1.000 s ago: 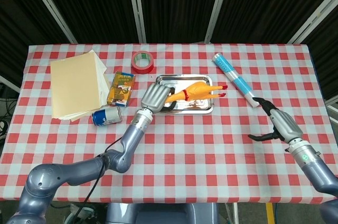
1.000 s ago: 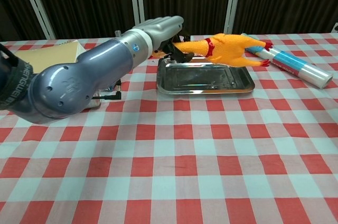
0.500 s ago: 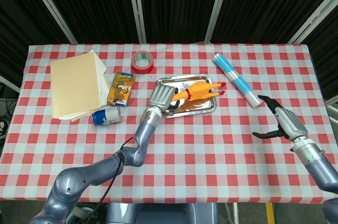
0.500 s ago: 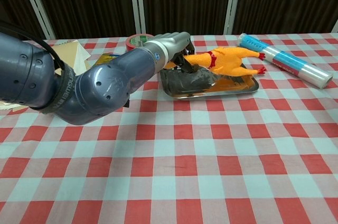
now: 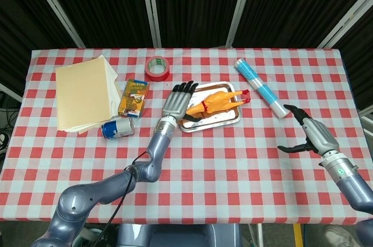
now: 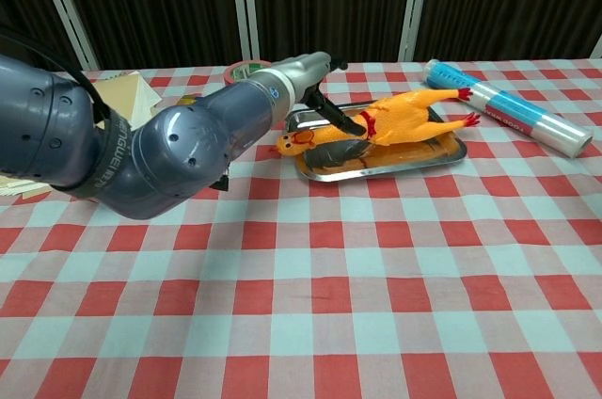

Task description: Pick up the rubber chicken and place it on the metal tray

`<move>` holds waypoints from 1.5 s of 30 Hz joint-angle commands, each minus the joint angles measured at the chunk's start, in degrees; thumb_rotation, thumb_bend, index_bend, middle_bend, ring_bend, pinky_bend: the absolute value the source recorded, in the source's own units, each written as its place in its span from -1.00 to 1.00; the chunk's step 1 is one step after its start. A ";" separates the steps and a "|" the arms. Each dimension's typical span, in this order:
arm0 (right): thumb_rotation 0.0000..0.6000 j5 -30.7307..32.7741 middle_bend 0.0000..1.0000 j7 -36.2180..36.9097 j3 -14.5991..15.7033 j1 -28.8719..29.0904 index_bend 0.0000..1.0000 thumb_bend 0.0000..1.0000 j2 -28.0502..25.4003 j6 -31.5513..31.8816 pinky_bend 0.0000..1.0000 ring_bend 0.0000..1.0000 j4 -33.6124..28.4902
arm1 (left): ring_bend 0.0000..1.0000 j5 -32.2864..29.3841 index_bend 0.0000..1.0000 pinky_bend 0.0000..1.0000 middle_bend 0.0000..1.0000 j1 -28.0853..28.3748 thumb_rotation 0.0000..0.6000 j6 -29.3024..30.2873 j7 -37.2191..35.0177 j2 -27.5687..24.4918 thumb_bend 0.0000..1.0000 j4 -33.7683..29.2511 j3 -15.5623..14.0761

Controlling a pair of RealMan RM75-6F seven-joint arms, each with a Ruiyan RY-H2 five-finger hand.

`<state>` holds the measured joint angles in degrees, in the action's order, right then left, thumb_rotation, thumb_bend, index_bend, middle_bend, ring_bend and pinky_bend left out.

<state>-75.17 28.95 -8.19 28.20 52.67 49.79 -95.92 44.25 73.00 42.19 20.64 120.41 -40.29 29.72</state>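
The yellow rubber chicken [image 5: 214, 102] lies lengthwise on the metal tray [image 5: 224, 119], with its head hanging over the tray's left end. In the chest view the chicken [image 6: 400, 119] rests on the tray [image 6: 381, 169] with its red-combed head toward my left arm. My left hand [image 5: 177, 99] hovers at the tray's left end with its fingers spread and holds nothing; its dark fingers [image 6: 329, 113] reach over the chicken's neck. My right hand [image 5: 312, 134] floats far to the right over the cloth, fingers loosely curved and apart, and it is empty.
A blue and white tube [image 5: 261, 88] lies right of the tray. Left of the tray are a red tape roll [image 5: 157, 67], a small box [image 5: 134, 96], a blue can [image 5: 118, 128] and a stack of tan folders [image 5: 84, 91].
My left hand brought the chicken down onto the tray and let go, its fingers now spread. The tray has turned slightly. The right hand barely moved.
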 commanded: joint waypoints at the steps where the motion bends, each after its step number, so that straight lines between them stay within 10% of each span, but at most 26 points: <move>1: 0.75 -0.05 -0.88 0.08 -0.10 -0.30 -1.00 -0.74 -0.13 0.51 -0.70 -0.97 -0.09 | -1.00 1.47 -1.00 -0.85 -1.00 -2.63 0.86 2.70 -1.62 -3.12 -0.98 -5.35 -0.15; 22: 0.94 1.17 -0.88 -9.82 -1.32 -5.10 -1.00 -0.73 3.25 13.24 -0.70 -0.97 3.12 | -1.00 12.80 -0.83 -0.85 -0.88 -34.63 1.00 25.25 0.19 -44.85 -0.92 -65.37 -17.77; 34: 0.95 -1.81 -0.88 -21.99 1.33 -11.65 -1.00 -0.73 7.75 26.08 -0.85 -0.97 4.41 | -1.00 28.99 -0.79 -0.85 -0.86 -50.23 1.00 38.56 -8.94 -57.69 -0.92 -72.36 -28.26; 45: 0.94 -4.73 -0.88 -34.55 4.20 -17.47 -1.00 -0.73 12.44 35.74 -0.95 -1.00 5.41 | -1.00 39.58 -0.76 -0.85 -0.85 -59.25 1.00 48.52 -11.61 -59.33 -0.92 -69.68 -32.85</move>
<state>-79.24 -4.59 -4.62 11.70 64.41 84.46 -90.46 82.97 14.48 90.03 9.50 61.32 -110.35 -2.43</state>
